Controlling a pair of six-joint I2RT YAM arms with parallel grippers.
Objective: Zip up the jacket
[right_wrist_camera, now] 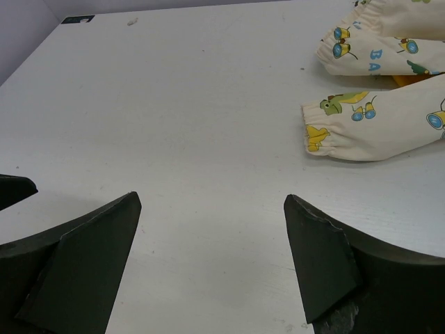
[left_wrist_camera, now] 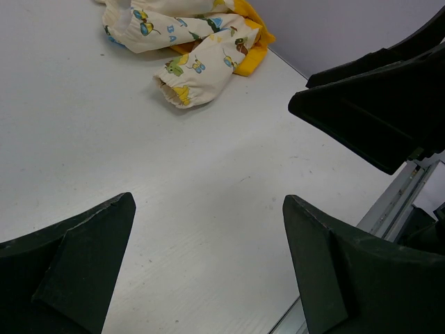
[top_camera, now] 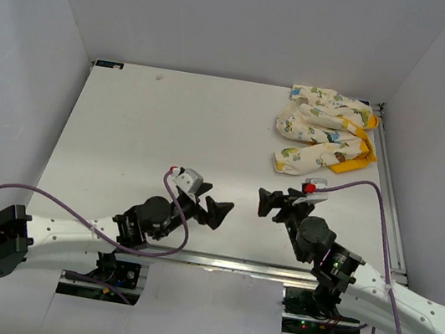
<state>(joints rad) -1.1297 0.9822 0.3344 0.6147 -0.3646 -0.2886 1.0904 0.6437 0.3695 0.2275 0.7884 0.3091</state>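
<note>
The jacket (top_camera: 325,131) lies crumpled at the table's far right corner, cream with small cartoon prints and yellow-orange trim. One sleeve cuff points toward the arms in the left wrist view (left_wrist_camera: 188,87) and in the right wrist view (right_wrist_camera: 375,125). No zipper shows. My left gripper (top_camera: 215,205) is open and empty, well above the near middle of the table. My right gripper (top_camera: 278,200) is open and empty, facing it a short way to the right and well short of the jacket. In their own views the left gripper (left_wrist_camera: 208,202) and the right gripper (right_wrist_camera: 212,200) show only bare table between the jaws.
The white table (top_camera: 170,125) is boxed in by white walls at the back and both sides. A metal rail (top_camera: 390,202) runs along its right edge. A small dark tag (top_camera: 107,64) sits at the far left corner. The right gripper's fingers (left_wrist_camera: 375,104) show in the left wrist view.
</note>
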